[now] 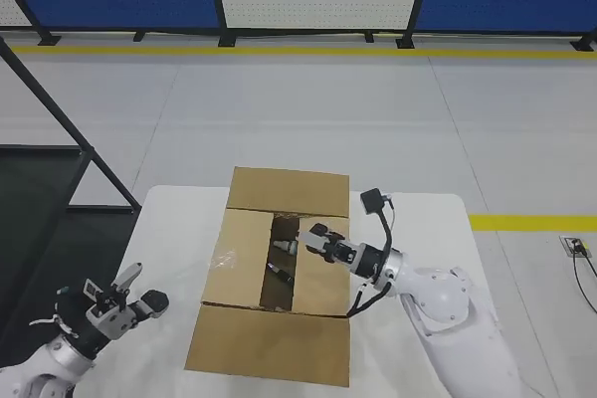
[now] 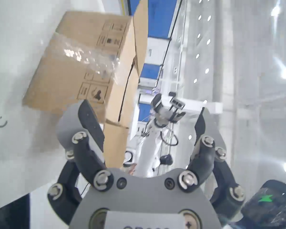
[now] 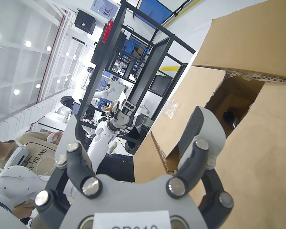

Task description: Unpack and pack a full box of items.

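A brown cardboard box [image 1: 279, 289] stands in the middle of the white table [image 1: 174, 234] with its side flaps folded inward. Through the narrow gap between the flaps I see dark items [image 1: 278, 270]. My right gripper [image 1: 310, 242] hovers open over the far part of that gap, one finger [image 3: 200, 125] in front of the flap edge. In the right wrist view the right gripper [image 3: 138, 129] holds nothing, and a dark item [image 3: 228, 116] shows inside the box [image 3: 247, 44]. My left gripper [image 1: 139, 289] [image 2: 143, 120] is open off the table's near left corner, apart from the box [image 2: 81, 72].
Torn clear tape [image 2: 93, 60] clings to the box's left side. A black metal frame [image 1: 40, 169] stands on the floor left of the table. Bare table surface lies on both sides of the box.
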